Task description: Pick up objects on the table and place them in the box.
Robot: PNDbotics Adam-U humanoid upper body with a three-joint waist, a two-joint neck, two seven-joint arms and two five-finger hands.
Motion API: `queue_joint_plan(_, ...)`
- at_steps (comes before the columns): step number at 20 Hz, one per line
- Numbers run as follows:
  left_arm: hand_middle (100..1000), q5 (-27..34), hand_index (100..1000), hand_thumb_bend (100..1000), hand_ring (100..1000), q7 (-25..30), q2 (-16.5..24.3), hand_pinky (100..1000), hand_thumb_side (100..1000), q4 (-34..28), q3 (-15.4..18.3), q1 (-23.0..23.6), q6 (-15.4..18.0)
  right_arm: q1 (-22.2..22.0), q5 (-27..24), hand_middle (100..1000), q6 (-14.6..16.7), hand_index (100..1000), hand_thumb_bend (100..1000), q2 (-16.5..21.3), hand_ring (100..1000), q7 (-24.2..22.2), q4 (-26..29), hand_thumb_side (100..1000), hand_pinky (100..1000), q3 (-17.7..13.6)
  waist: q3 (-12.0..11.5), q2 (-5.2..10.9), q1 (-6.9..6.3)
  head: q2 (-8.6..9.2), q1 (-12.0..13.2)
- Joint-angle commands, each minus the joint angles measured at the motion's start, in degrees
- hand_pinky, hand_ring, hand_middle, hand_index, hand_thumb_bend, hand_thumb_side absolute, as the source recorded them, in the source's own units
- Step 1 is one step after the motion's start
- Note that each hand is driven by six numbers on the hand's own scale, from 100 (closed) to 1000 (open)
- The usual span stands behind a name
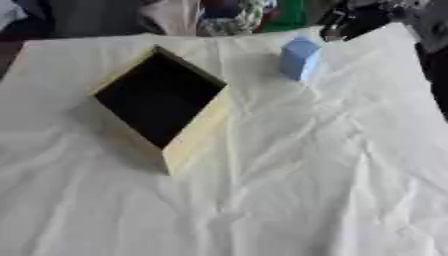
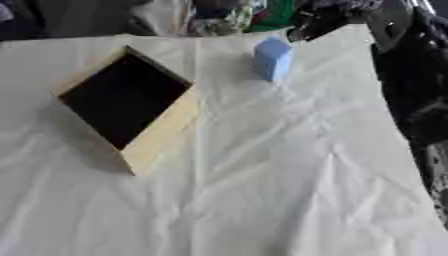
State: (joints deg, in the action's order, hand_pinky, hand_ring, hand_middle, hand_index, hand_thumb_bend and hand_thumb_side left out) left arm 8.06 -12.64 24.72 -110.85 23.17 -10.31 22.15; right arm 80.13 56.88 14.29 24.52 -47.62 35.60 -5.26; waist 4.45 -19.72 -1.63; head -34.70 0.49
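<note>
Right robot hand (image 1: pixel 337 27) sits dark at the upper right of my frame, just beyond the blue block (image 1: pixel 299 59); I cannot tell its finger state. Block stands on the white-covered counter (image 1: pixel 306 175), apart from the open wooden box (image 1: pixel 197 135) at left.

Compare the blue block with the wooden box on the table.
The blue block is small, solid and pale blue; the wooden box is much larger, light wood, open-topped with a dark inside. The block stands toward the back, just right of center; the box sits left, turned diagonally. Both rest on the white cloth.
</note>
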Motion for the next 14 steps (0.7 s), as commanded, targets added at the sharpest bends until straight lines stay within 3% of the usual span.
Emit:
queue_joint_plan(1, 647, 0.15, 766, 344, 629, 0.09, 1.04, 682, 138, -0.54, 0.67, 0.07, -0.17, 0.64, -1.54, 905, 1.62, 974, 169, 2.53, 909, 0.13, 0.89, 594, 900, 1.10, 0.13, 2.57, 0.22, -0.65, 0.26)
queue_joint_plan(8, 646, 0.18, 765, 341, 629, 0.14, 0.73, 681, 140, -0.65, 0.85, 0.40, -0.46, -0.50, -2.14, 921, 3.73, 988, 248, 3.71, 920, 0.90, 1.24, 673, 912, 2.58, 0.48, 2.66, 0.39, -0.91, 0.31)
queue_joint_plan(14, 646, 0.22, 764, 339, 629, 0.11, 0.53, 681, 138, -0.82, 0.88, 0.38, -0.65, -1.12, -1.92, 918, 3.31, 990, 183, 4.06, 911, 3.24, 1.28, 803, 910, 2.81, -0.04, 2.82, 0.50, -1.22, 0.28)
